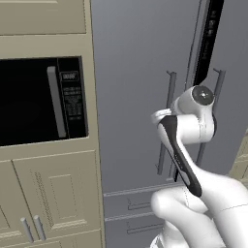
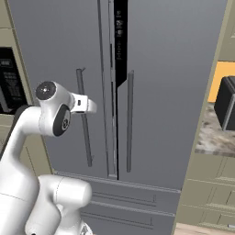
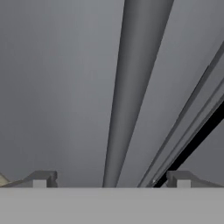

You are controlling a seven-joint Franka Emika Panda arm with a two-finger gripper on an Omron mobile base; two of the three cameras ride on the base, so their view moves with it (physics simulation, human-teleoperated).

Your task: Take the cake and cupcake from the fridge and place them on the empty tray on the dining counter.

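Observation:
The grey fridge (image 1: 131,97) (image 2: 174,92) stands right in front of me, with a narrow dark gap (image 2: 120,41) between its two doors. My gripper (image 3: 111,179) is open and points at the left door. That door's long vertical handle (image 3: 131,87) (image 2: 84,124) runs up between my two fingertips (image 3: 43,178), and I cannot tell whether they touch it. My white hand (image 2: 87,105) sits level with the upper part of that handle. The cake and cupcake are hidden behind the doors. The tray and dining counter are out of view.
A black microwave (image 1: 38,101) sits in beige cabinets (image 1: 53,193) left of the fridge. The right door handle (image 2: 130,119) hangs close by, with fridge drawers (image 2: 128,202) below. A dark appliance (image 2: 226,103) stands on a stone counter (image 2: 213,137) at the right.

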